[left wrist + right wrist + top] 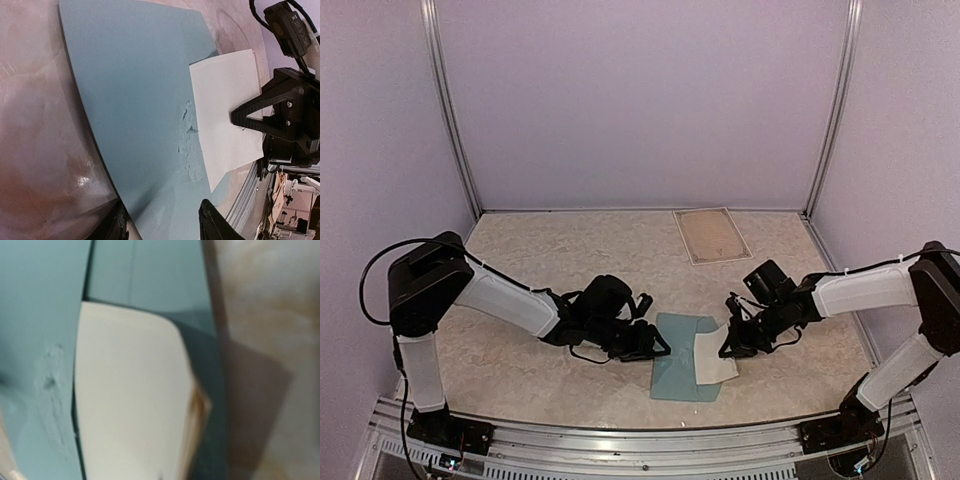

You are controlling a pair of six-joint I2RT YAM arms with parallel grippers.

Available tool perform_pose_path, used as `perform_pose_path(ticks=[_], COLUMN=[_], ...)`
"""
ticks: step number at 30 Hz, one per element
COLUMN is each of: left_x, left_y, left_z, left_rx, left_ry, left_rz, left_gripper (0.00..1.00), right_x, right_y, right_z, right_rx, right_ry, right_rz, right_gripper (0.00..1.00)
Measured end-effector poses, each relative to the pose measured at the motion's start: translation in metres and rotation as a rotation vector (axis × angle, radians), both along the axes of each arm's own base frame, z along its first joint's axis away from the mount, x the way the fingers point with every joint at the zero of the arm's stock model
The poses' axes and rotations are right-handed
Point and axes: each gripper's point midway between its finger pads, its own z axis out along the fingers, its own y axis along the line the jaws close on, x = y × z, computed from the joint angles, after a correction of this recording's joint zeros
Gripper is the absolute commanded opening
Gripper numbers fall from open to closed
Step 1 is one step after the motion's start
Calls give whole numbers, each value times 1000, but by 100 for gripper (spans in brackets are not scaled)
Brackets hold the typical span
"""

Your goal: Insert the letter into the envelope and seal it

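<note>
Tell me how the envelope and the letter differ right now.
The envelope is teal; the letter is white. The envelope is larger, the letter smaller. The envelope rests on the table; the letter's right end is lifted, pinched by the right gripper. Both are paper, overlapping.

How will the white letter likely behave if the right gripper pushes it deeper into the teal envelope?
Probably floppy: the letter bows upward where the right gripper pinches it. Thin and likely light, it may buckle rather than slide. The envelope looks scuffed near its mouth, which could snag the edge.
</note>
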Motion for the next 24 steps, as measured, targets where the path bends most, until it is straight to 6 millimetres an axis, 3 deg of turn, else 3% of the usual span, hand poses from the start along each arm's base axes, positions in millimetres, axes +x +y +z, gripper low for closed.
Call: perform_pose_path(ticks=[24], left_x=[2], left_y=[-6], left_z=[-4], left_rx=[-19], left_ry=[14], left_rz=[-42], left_gripper=[31], right_x=[29], right_y=[51], right_z=[-2], right_rx=[148], right_ry=[-24], right_rz=[-48], right_gripper=[0])
